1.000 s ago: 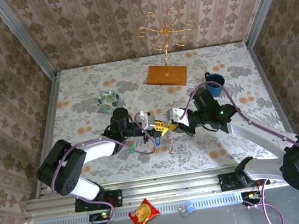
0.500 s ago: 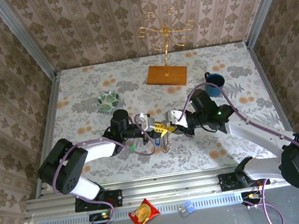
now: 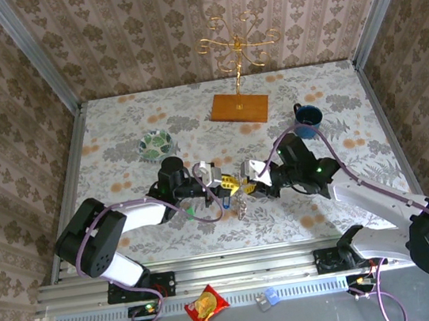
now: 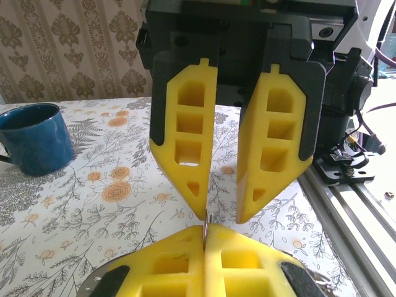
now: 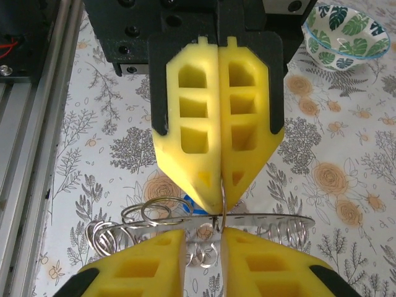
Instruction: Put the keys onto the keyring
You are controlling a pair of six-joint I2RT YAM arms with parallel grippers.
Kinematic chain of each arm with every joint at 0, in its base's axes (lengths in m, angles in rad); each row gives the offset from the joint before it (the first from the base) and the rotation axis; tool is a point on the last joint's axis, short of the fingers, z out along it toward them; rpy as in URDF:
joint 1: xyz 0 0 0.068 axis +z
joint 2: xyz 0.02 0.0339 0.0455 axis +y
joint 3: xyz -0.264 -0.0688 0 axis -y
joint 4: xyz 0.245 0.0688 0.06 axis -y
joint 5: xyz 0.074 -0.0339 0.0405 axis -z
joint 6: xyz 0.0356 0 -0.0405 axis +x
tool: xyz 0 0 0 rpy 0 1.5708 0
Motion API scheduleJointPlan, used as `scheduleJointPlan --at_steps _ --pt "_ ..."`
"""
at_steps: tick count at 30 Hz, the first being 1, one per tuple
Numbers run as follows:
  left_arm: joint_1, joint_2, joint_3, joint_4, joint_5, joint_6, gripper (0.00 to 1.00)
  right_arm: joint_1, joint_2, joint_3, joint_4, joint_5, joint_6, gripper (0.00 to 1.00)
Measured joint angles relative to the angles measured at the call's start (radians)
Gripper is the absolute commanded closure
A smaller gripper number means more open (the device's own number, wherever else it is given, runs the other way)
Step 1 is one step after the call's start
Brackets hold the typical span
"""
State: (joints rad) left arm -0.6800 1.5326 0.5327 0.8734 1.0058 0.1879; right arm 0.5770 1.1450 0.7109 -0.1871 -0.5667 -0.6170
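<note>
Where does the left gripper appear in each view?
Top external: left gripper, centre, tip to tip with the right gripper.
Left wrist: bottom edge, fingers pressed together.
Right wrist: upper centre, tips pinching the keyring.
Shared landmark: the right gripper, jaws apart, facing it.

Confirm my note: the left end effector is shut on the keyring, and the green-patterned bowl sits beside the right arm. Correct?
Not quite: the green-patterned bowl sits beside the left arm, as the top external view shows. The left end effector is indeed shut on the keyring.
</note>
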Motion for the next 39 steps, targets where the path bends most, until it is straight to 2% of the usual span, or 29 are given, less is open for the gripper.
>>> scheduleJointPlan --at_steps 12,21,24,26,28,32,39 --pt "0.001 0.000 0.000 0.003 0.004 -0.005 1.00 0.004 0.000 -0.002 0.026 0.011 0.023 0.80" --pt "-0.008 0.000 0.000 0.003 0.007 -0.006 1.00 0.008 0.035 -0.001 0.037 0.006 0.030 0.85" --pt "-0.006 0.000 0.001 0.003 0.008 -0.009 1.00 0.008 0.042 -0.001 0.054 0.006 0.041 0.89" --pt "-0.006 0.000 0.001 0.004 0.008 -0.009 1.00 0.008 0.042 -0.001 0.057 0.006 0.047 0.98" --pt "-0.005 0.000 0.001 0.006 0.007 -0.010 1.00 0.008 0.042 -0.001 0.057 0.006 0.054 1.00" --pt "-0.004 0.000 0.000 0.008 0.006 -0.007 0.80 0.008 0.042 -0.001 0.057 0.006 0.054 1.00" --pt "-0.003 0.000 0.000 0.018 -0.011 -0.015 0.77 0.010 0.042 -0.001 0.041 0.000 0.025 1.00"
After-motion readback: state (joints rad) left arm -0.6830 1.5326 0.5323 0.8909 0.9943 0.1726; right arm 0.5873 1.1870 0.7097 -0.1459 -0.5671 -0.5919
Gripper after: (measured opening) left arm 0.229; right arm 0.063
